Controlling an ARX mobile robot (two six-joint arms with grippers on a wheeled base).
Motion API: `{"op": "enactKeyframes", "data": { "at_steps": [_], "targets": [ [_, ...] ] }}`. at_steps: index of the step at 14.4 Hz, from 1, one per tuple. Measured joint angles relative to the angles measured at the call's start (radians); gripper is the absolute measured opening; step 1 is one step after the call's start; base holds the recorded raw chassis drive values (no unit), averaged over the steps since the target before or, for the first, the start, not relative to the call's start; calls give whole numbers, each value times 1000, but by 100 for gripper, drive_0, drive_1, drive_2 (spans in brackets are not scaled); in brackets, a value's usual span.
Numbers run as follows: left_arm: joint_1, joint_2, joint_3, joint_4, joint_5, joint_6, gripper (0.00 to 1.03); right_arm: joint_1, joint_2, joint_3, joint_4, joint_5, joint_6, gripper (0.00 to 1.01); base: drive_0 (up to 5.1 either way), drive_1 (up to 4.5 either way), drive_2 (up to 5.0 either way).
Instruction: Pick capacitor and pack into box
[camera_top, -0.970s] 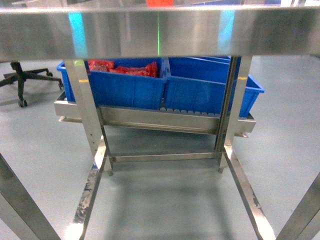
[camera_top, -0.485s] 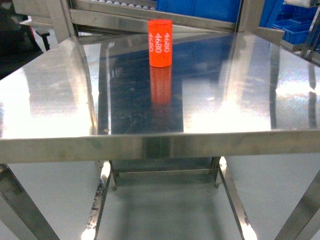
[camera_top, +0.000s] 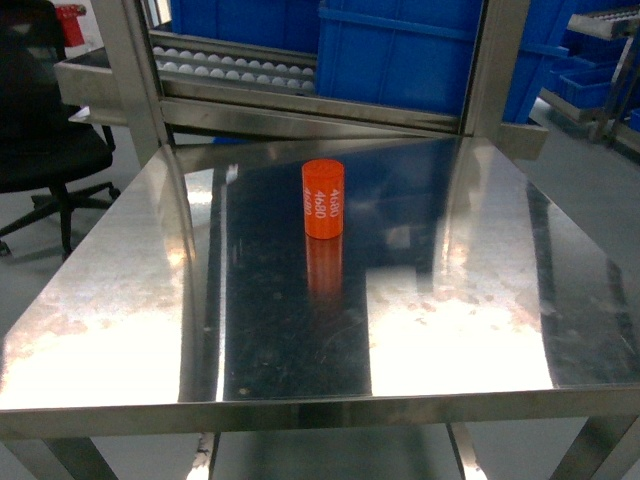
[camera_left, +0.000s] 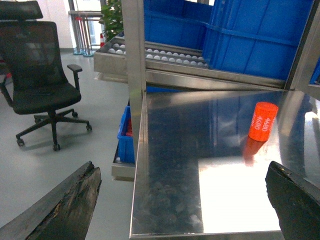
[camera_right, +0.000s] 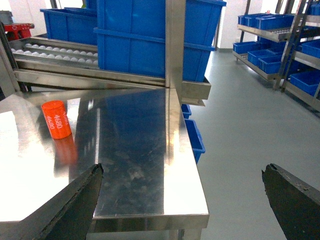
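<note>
Near the middle of the steel table (camera_top: 120, 300), the orange capacitor (camera_top: 323, 199) is standing upright, long axis vertical. Both grippers, left (camera_left: 182, 197) and right (camera_right: 182, 200), are hanging spread wide and empty, well short of it, neither clearly nearer.

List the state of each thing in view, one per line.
Orange capacitor: upright on the table, untouched.
Steel table: holds only the capacitor.
Left end effector: open, empty.
Right end effector: open, empty.
Office chair: unoccupied, on the floor.
Blue boxes: behind the table.
</note>
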Motion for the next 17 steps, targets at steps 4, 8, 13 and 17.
{"op": "enactKeyframes", "data": {
  "at_steps": [4,8,13,17],
  "targets": [
    [0,0,0,-3,0,0,98,0,0,0,-4,0,0,98,0,0,0],
    [0,0,0,-3,0,0,98,0,0,0,-4,0,0,98,0,0,0],
    [0,0,0,-3,0,0,98,0,0,0,-4,0,0,98,0,0,0],
    [0,0,0,-3,0,0,98,0,0,0,-4,0,0,98,0,0,0]
  ]
}}
